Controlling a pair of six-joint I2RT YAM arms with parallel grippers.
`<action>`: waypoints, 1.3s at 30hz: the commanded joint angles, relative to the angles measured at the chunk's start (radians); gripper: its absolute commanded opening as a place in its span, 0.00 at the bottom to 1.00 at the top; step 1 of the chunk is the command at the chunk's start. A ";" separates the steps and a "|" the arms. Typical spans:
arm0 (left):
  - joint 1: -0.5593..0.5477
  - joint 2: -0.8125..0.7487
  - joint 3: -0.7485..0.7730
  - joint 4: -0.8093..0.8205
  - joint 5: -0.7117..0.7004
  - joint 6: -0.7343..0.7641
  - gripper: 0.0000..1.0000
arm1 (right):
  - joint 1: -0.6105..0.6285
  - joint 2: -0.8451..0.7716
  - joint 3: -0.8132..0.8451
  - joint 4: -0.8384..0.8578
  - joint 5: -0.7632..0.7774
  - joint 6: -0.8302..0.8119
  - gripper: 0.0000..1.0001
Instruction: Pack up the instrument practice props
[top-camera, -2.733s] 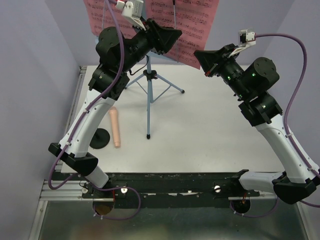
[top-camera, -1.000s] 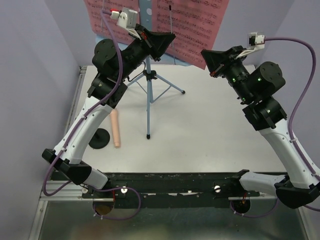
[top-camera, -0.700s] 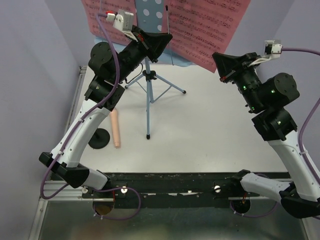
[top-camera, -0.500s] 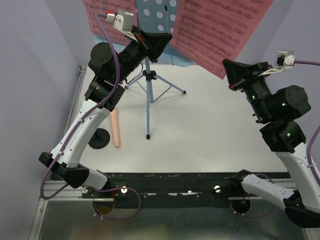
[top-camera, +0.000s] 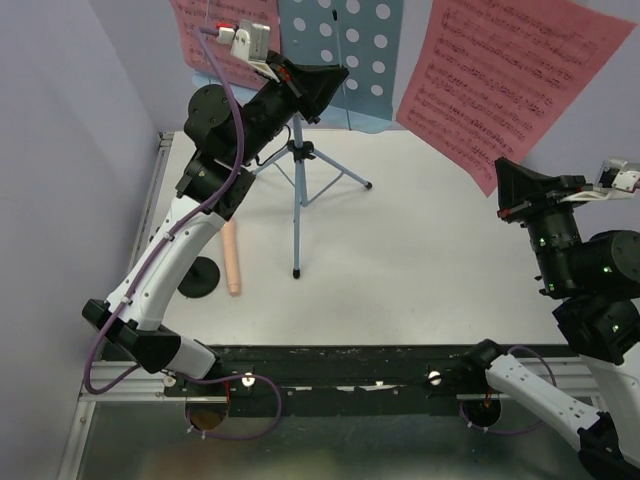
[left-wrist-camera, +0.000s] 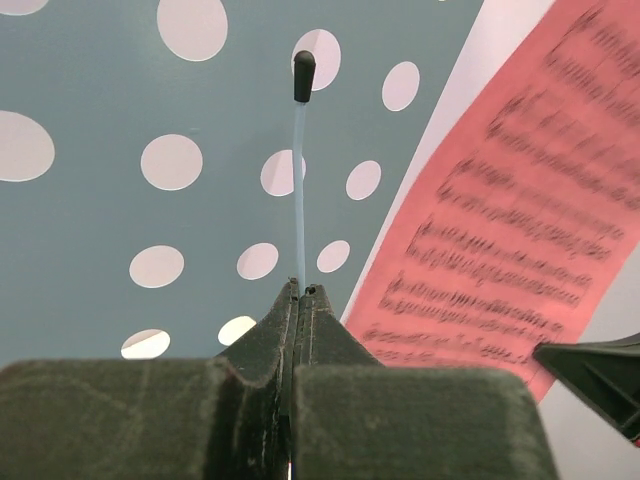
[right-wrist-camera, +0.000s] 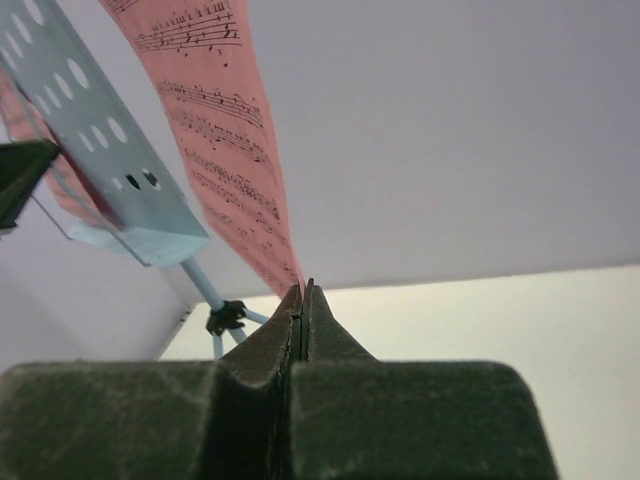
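My right gripper (top-camera: 501, 166) clamps the bottom corner of a pink sheet (top-camera: 520, 80), held aloft right of the blue stand (top-camera: 345, 45), its long side rising up-right. My left gripper (left-wrist-camera: 298, 292) is pinched shut on the stand's upright wire (left-wrist-camera: 298, 170).

Your left gripper (top-camera: 340, 72) is raised high and far forward, jaws pinched together; your right gripper (top-camera: 500, 165) is lifted out to the right, likewise clamped.
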 joint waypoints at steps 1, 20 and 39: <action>-0.004 0.019 -0.028 0.016 -0.001 -0.037 0.00 | -0.005 -0.020 -0.068 -0.102 0.122 -0.022 0.01; -0.005 -0.111 -0.178 0.065 -0.001 -0.026 0.79 | -0.005 0.121 -0.241 -0.141 0.264 0.135 0.01; -0.007 -0.611 -0.730 0.156 -0.096 -0.079 0.80 | -0.398 0.625 -0.110 0.186 -0.183 0.259 0.01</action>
